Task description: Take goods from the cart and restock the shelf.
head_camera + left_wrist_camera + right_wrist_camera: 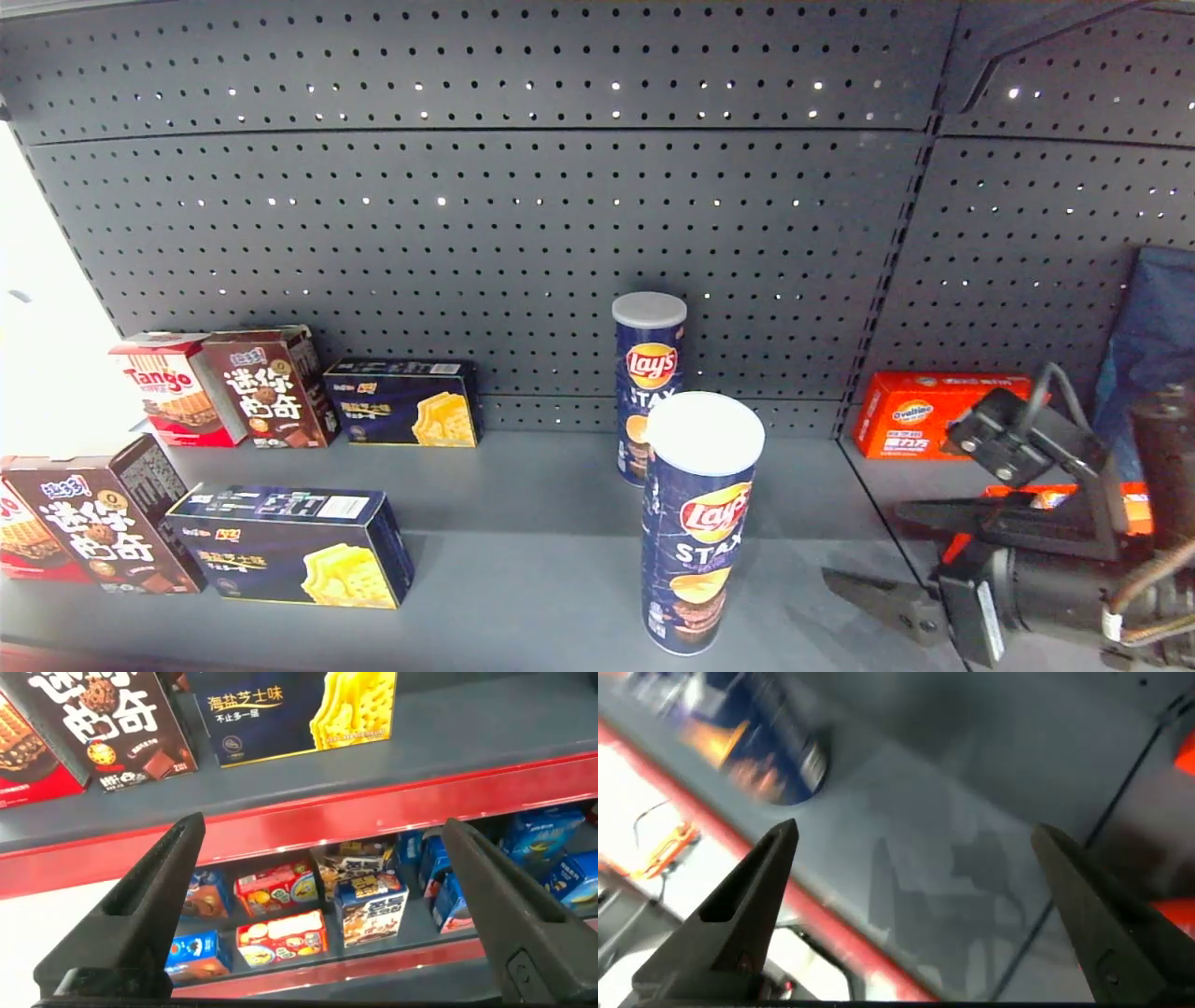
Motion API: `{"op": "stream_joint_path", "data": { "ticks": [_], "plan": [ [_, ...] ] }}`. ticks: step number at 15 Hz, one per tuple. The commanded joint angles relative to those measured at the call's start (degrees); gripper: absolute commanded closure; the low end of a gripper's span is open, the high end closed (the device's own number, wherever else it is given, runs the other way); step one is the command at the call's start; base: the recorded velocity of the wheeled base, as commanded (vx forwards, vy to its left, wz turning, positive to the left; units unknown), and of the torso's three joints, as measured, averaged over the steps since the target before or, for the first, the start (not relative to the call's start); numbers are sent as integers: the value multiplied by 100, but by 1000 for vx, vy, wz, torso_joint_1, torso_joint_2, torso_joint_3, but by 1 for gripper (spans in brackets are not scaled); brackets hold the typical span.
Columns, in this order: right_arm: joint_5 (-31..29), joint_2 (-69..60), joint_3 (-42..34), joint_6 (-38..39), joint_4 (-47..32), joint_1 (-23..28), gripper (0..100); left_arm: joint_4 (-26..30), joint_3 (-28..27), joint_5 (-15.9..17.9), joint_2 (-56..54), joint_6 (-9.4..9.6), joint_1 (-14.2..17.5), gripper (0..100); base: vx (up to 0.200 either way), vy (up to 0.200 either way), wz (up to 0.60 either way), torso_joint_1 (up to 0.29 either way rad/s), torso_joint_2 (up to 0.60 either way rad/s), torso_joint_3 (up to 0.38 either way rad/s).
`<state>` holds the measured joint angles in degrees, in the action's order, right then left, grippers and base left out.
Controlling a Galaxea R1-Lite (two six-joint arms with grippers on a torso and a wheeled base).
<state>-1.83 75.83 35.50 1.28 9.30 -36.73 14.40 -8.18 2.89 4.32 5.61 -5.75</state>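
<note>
Clearing the front chips can (700,523) cleanly: right gripper (864,544) spread, empty, just beside it; we'd retreat straight. Left gripper (322,826) spread too.

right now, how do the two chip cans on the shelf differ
The front can stands near the shelf edge, close to the open right gripper; the back can stands by the pegboard wall. The front can shows in full, while the back can's lower part is partly hidden behind it. The front can's lid looks white, the back can's greyer. Both are upright, lidded, dark blue cans of the same design.
</note>
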Motion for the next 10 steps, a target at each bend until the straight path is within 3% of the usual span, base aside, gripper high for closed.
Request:
{"op": "stream_joint_path", "data": {
  "ticks": [1, 10],
  "plan": [
    [-107, 978, 651, 57, 1, -89, 0, 2, 1, 1, 43, 2, 4, 0, 0, 0, 0, 0, 0, 0],
    [-309, 1540, 889, 144, 1, -458, 0, 2, 1, -8, 43, -130, -5, 0, 0, 0, 0, 0, 0, 0]
  ]
}}
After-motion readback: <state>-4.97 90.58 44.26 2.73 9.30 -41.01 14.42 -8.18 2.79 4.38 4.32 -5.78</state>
